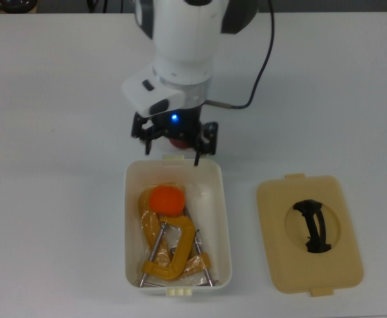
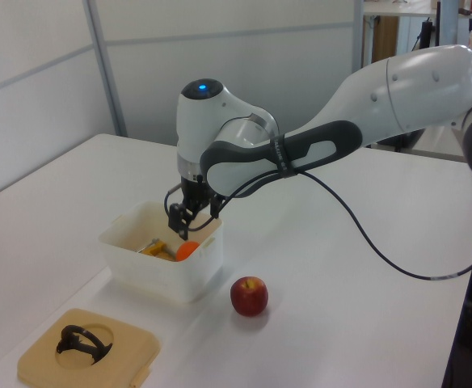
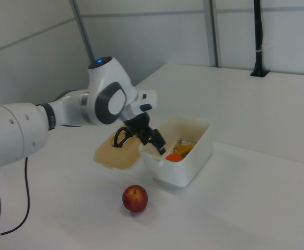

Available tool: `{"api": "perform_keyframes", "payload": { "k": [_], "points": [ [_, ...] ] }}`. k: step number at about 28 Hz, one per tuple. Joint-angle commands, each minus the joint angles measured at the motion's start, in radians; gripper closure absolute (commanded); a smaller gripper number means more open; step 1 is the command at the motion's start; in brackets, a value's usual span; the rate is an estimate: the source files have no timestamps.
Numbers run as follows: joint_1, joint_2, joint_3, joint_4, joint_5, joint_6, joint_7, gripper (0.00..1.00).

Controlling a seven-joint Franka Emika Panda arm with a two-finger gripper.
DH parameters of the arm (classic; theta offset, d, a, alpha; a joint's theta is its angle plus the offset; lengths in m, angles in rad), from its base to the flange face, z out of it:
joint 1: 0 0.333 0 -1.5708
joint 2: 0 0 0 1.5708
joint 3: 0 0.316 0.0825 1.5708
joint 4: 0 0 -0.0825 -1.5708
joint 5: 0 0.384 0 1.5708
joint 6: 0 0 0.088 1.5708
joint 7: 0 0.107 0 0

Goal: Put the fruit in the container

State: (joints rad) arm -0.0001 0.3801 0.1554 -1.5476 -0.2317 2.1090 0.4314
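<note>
Mandarin [image 1: 166, 199] is lying inside the container [image 1: 223, 218], right below my claw [image 1: 175, 142] and a little toward the tub's middle, sitting on the yellow-orange clamps [image 1: 170, 245] that are filling the tub's floor. My claw is hanging over the short end of the tub, fingers [image 1: 199, 151] spread apart and gripping nothing, a blue light glowing on its body. In the left view my claw [image 2: 183, 218] is hovering just above the rim of the container [image 2: 139, 271], and the mandarin [image 2: 187, 250] is peeking over the wall directly beneath it. The right view is giving me the same story: claw [image 3: 151, 139] open over the near rim of the container [image 3: 193, 161], the mandarin [image 3: 174, 157] resting in the tub just under it.

Apple [image 2: 250, 296] is sitting out on the white desk [image 2: 325, 307], beside the tub's short end and apart from its wall; in the top view my claw is covering most of it, and only a dark red sliver [image 1: 178, 141] is showing between my fingers. In the right view the apple [image 3: 135, 198] is lying on the desk [image 3: 256, 198] in front of the tub.

Off to the claw's far side of the tub, a tan lid [image 1: 309, 235] with a black handle [image 1: 313, 227] is lying flat on the desk [image 1: 54, 132], well apart from me.
</note>
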Motion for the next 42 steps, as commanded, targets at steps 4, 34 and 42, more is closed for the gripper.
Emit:
{"api": "perform_keyframes", "payload": {
  "k": [4,34,42],
  "points": [
    [0.002,-0.098,0.056,-0.201,0.009,-0.125,-0.141,0.00],
    [-0.031,-0.102,0.052,-0.209,-0.003,-0.152,-0.296,0.55],
    [-0.032,-0.102,0.050,-0.094,-0.008,-0.106,-0.303,0.55]
  ]
}}
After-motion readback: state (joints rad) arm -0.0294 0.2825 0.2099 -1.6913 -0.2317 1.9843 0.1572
